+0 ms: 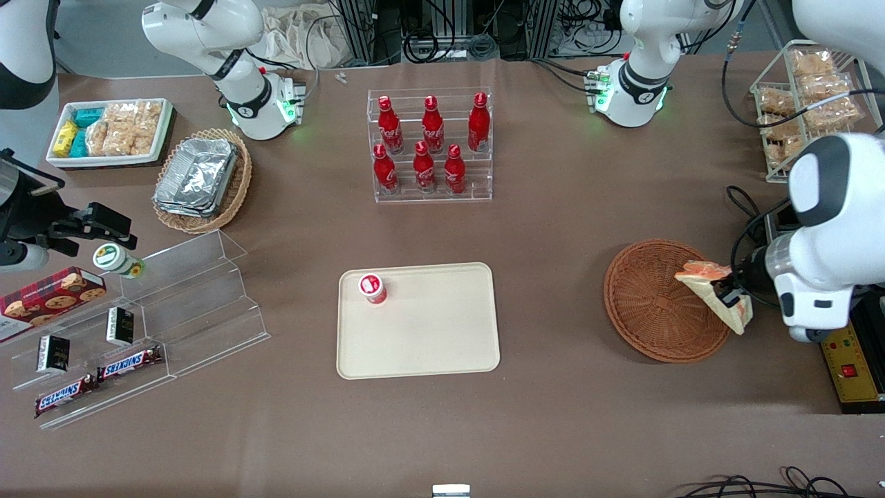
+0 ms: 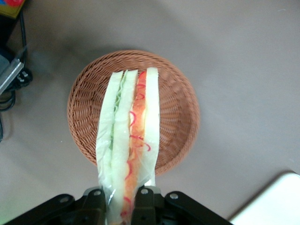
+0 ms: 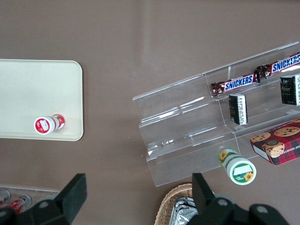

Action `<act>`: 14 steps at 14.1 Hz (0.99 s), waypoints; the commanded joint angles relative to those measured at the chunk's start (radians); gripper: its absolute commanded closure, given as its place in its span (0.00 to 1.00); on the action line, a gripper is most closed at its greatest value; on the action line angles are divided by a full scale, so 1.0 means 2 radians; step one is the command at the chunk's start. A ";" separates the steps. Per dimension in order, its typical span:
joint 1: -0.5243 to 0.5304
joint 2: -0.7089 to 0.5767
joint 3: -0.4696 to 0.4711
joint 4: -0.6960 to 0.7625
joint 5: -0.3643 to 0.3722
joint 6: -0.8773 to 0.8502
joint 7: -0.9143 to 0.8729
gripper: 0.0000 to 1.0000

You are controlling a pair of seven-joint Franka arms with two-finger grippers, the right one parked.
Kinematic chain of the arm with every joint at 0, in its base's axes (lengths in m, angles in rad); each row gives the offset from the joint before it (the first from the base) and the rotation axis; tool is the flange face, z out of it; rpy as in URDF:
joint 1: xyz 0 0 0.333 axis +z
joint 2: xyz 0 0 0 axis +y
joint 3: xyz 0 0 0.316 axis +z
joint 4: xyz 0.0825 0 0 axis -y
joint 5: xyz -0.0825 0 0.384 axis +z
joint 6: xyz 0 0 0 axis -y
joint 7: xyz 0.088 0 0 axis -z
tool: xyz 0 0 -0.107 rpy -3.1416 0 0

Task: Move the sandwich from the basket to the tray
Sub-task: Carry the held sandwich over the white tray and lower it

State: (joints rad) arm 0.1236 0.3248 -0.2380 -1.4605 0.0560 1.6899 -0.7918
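My left gripper (image 1: 727,296) (image 2: 123,207) is shut on the sandwich (image 1: 712,289) (image 2: 130,140), a wrapped wedge of pale bread with red-orange and green filling. It hangs lifted over the rim of the round reddish-brown wicker basket (image 1: 653,304) (image 2: 180,105), at the side toward the working arm's end of the table. The basket holds nothing else. The cream-beige tray (image 1: 429,332) (image 2: 274,204) (image 3: 33,89) lies flat mid-table, apart from the basket toward the parked arm's end.
A small red-capped bottle (image 1: 372,288) (image 3: 47,124) stands on the tray's corner. A clear rack of red bottles (image 1: 430,145) stands farther from the front camera. A yellow control box (image 1: 850,366) and cables lie beside the basket. Clear stepped shelves (image 1: 173,311) hold snacks.
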 commanded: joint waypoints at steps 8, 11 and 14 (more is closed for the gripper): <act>-0.121 0.102 -0.104 0.029 0.012 0.077 0.039 1.00; -0.171 0.173 -0.103 0.032 0.049 0.143 0.022 1.00; -0.201 0.226 -0.103 0.032 0.081 0.198 0.022 1.00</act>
State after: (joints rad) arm -0.2534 0.7156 -0.4480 -1.4364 0.1668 2.0618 -0.7426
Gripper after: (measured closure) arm 0.806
